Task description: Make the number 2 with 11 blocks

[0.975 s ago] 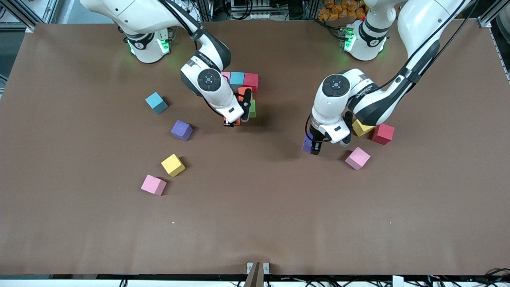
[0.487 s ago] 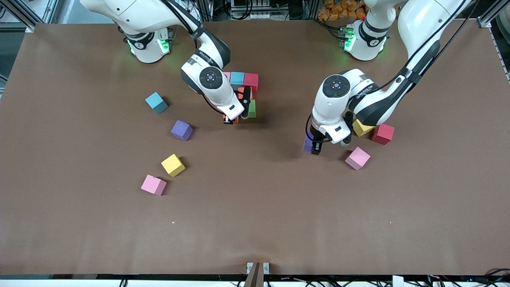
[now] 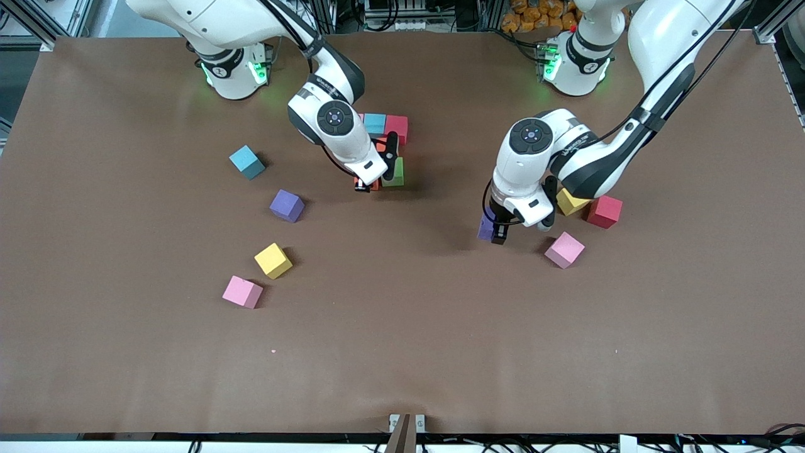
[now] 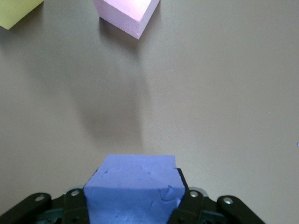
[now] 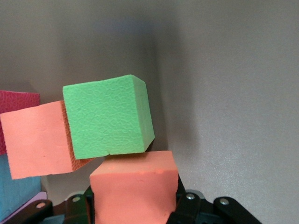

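A cluster of touching blocks lies mid-table toward the robots' bases: blue (image 3: 375, 123) and red (image 3: 397, 128) in a row, with a pink one mostly hidden by the right arm. Nearer the camera are an orange block (image 3: 381, 145) and a green block (image 3: 395, 173). My right gripper (image 3: 366, 184) (image 5: 134, 201) is shut on a second orange block (image 5: 134, 186), held close against the green block (image 5: 108, 120). My left gripper (image 3: 493, 230) (image 4: 133, 205) is shut on a purple block (image 4: 133, 189) well above bare table.
Toward the right arm's end lie loose teal (image 3: 246, 162), purple (image 3: 287, 205), yellow (image 3: 273, 260) and pink (image 3: 242, 292) blocks. Around the left gripper lie yellow (image 3: 571, 202), red (image 3: 604, 211) and pink (image 3: 564, 249) blocks.
My right gripper has shifted a little toward the cluster with the orange block, held against the green one. The left arm has barely moved.
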Robot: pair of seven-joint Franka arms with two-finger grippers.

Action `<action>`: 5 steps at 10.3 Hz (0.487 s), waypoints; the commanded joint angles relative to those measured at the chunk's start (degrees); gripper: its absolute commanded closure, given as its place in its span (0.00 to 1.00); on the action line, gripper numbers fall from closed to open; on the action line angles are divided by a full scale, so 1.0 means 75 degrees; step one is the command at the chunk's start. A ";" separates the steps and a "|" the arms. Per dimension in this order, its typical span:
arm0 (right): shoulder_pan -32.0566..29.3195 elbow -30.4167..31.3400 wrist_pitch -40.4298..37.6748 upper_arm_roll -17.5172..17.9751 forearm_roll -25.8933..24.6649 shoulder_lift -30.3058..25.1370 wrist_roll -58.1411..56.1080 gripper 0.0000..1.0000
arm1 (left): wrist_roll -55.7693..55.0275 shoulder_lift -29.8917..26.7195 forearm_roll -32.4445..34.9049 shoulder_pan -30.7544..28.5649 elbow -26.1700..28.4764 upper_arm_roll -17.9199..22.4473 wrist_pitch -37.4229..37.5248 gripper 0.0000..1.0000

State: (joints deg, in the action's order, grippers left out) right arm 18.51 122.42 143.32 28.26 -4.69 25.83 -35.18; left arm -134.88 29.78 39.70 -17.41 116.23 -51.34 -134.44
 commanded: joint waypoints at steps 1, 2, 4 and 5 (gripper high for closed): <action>0.0075 0.0247 0.0168 0.0029 -0.0184 -0.0209 0.0260 0.64 | -0.0086 -0.0045 -0.0172 -0.0069 -0.0029 -0.0103 0.0159 0.60; 0.0075 0.0364 0.0365 0.0029 -0.0184 -0.0209 0.0249 0.64 | -0.0086 -0.0045 -0.0172 -0.0069 -0.0029 -0.0103 0.0194 0.60; 0.0052 0.0540 0.0672 0.0029 -0.0184 -0.0197 0.0249 0.64 | -0.0086 -0.0045 -0.0172 -0.0069 -0.0029 -0.0103 0.0229 0.60; 0.0063 0.0541 0.0672 0.0029 -0.0184 -0.0197 0.0249 0.64 | -0.0086 -0.0045 -0.0172 -0.0057 -0.0029 -0.0103 0.0241 0.60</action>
State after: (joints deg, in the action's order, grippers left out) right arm 18.64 125.09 147.66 28.52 -4.72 25.82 -35.13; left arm -134.89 29.78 39.48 -17.43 116.23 -51.34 -133.86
